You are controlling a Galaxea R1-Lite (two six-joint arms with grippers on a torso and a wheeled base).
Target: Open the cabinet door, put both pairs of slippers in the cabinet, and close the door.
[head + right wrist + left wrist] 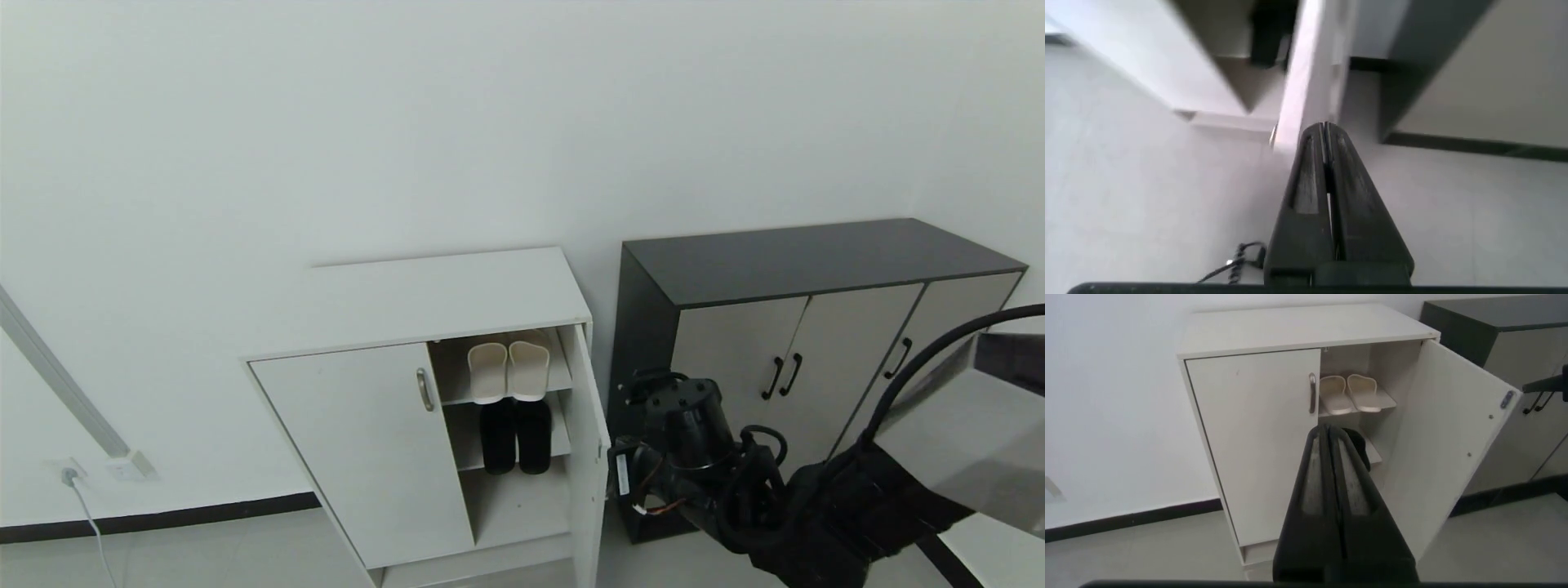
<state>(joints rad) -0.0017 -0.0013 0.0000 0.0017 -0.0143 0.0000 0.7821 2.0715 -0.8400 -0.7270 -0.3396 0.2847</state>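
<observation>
The white cabinet (424,302) has its left door (367,449) closed and its right door (586,457) swung open. A beige pair of slippers (508,371) stands on the top shelf, and a black pair (514,437) on the shelf below. My right gripper (1325,129) is shut with nothing in it, tips at the free edge of the open door (1306,73), on its outer side. My left gripper (1327,429) is also shut and bare, held in front of the cabinet opening, partly covering the black pair (1362,445). The beige pair (1355,392) is visible above it.
A black cabinet with grey doors (800,343) stands right beside the white one, close behind my right arm (694,433). A wall socket with a plugged cable (72,474) is low on the left wall. Bare grey floor (204,555) lies in front.
</observation>
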